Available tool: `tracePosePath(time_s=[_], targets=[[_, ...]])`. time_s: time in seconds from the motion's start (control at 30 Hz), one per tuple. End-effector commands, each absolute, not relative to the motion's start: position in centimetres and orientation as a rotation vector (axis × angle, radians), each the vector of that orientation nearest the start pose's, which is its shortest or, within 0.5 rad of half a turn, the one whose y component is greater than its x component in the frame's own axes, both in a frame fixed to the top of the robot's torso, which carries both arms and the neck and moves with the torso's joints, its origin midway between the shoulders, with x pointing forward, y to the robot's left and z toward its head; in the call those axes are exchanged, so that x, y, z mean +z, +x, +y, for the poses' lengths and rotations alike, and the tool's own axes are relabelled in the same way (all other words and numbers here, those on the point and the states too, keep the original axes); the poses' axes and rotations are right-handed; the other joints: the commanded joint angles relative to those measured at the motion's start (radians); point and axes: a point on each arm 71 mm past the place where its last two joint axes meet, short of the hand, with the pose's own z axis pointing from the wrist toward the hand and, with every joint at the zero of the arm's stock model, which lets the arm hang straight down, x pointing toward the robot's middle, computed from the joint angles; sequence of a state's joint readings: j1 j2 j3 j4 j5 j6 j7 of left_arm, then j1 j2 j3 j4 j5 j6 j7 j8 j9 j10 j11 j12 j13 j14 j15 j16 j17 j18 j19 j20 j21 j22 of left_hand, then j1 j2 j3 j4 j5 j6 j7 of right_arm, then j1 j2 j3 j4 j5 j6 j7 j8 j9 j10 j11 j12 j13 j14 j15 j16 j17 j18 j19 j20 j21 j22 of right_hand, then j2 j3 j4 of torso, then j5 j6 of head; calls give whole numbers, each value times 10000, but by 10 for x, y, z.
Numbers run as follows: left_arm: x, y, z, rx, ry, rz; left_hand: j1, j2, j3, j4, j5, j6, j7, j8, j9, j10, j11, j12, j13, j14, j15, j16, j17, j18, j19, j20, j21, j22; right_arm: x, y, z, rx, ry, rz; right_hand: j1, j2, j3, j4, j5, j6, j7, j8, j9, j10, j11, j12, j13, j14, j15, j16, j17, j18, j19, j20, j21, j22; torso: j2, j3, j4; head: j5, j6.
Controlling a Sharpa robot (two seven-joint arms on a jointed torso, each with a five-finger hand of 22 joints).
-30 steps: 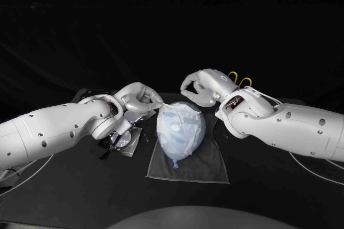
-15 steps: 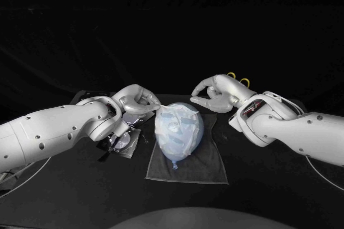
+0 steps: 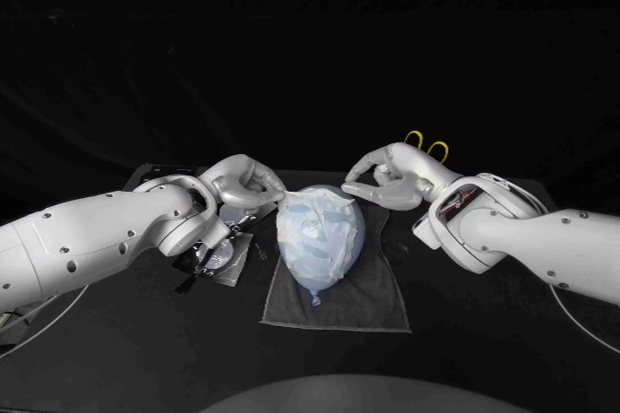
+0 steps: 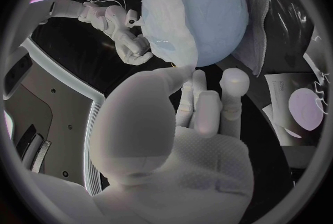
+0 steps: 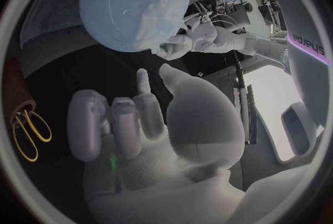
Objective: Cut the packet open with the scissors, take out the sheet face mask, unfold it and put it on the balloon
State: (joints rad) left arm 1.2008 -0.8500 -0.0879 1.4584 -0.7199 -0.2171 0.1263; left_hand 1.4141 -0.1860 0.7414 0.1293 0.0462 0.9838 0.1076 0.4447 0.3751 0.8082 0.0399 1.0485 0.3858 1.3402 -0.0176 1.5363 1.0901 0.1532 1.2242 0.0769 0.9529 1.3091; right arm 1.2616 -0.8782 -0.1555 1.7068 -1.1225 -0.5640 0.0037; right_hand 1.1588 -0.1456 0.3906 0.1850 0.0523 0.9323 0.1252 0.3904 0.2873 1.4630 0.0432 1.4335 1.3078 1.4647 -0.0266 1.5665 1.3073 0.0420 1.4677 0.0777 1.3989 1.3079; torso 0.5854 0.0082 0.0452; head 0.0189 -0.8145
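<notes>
A pale blue balloon (image 3: 321, 238) lies on a grey towel (image 3: 339, 298) mid-table, with the white sheet mask (image 3: 316, 218) draped over it. My left hand (image 3: 245, 187) is at the balloon's upper left and pinches the mask's edge (image 4: 182, 64) between thumb and finger. My right hand (image 3: 388, 176) hovers at the balloon's upper right, its fingers (image 5: 114, 124) curled and holding nothing, just off the mask. The balloon (image 5: 128, 4) shows beyond its fingertips. The yellow-handled scissors (image 3: 429, 146) lie behind the right hand. The cut packet (image 3: 222, 253) lies under my left forearm.
The towel's near end (image 3: 336, 316) reaches toward the table's front. The scissors' handles (image 5: 28, 135) lie close beside my right hand. The packet (image 4: 298, 108) sits flat just left of the towel.
My right hand has moved right and slightly toward me, from beyond the balloon's top to its upper right. The left hand keeps its pinch on the mask edge, barely shifted.
</notes>
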Motion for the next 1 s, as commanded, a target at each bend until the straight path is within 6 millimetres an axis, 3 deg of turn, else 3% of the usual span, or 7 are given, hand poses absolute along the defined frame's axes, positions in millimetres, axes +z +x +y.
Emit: tracePosePath(time_s=[0.03, 0.6, 1.0], targets=[[-208, 487, 217, -11144, -4358, 18371, -74, 55, 45, -11, 40, 49, -11, 45, 823, 51, -15, 39, 14, 84, 0, 64, 13, -201, 75, 25, 45, 123, -174, 444, -168, 9791, 1075, 15817, -52, -38, -41, 36, 34, 9, 31, -38, -8, -22, 67, -28, 1381, 1061, 90, 43, 2635, -55, 365, 85, -6, 2144, -6, 3, 7, 22, -4], [-208, 486, 215, -11215, -4314, 18367, -93, 45, 73, -24, 40, 51, -9, 46, 829, 53, -15, 39, 15, 106, -2, 68, 50, -209, 99, 22, 86, 142, -179, 448, -153, 9639, 576, 15664, 656, -96, -185, -223, 5, 139, -19, -8, -1, -9, 23, -15, 1409, 1061, 58, 43, 2635, -55, 367, 69, 2, 2145, 7, 16, 1, 31, 32], [-208, 486, 216, -11176, -4337, 18366, -102, 43, 83, -28, 40, 51, -9, 46, 831, 54, -15, 39, 15, 112, -3, 69, 58, -213, 112, 21, 109, 151, -178, 443, -149, 9740, 231, 15656, 923, -122, -268, -365, -1, 365, -104, 126, 51, 5, -46, -10, 1422, 1061, 6, 43, 2635, -62, 382, 33, 42, 2156, -9, 4, 0, 53, 4]])
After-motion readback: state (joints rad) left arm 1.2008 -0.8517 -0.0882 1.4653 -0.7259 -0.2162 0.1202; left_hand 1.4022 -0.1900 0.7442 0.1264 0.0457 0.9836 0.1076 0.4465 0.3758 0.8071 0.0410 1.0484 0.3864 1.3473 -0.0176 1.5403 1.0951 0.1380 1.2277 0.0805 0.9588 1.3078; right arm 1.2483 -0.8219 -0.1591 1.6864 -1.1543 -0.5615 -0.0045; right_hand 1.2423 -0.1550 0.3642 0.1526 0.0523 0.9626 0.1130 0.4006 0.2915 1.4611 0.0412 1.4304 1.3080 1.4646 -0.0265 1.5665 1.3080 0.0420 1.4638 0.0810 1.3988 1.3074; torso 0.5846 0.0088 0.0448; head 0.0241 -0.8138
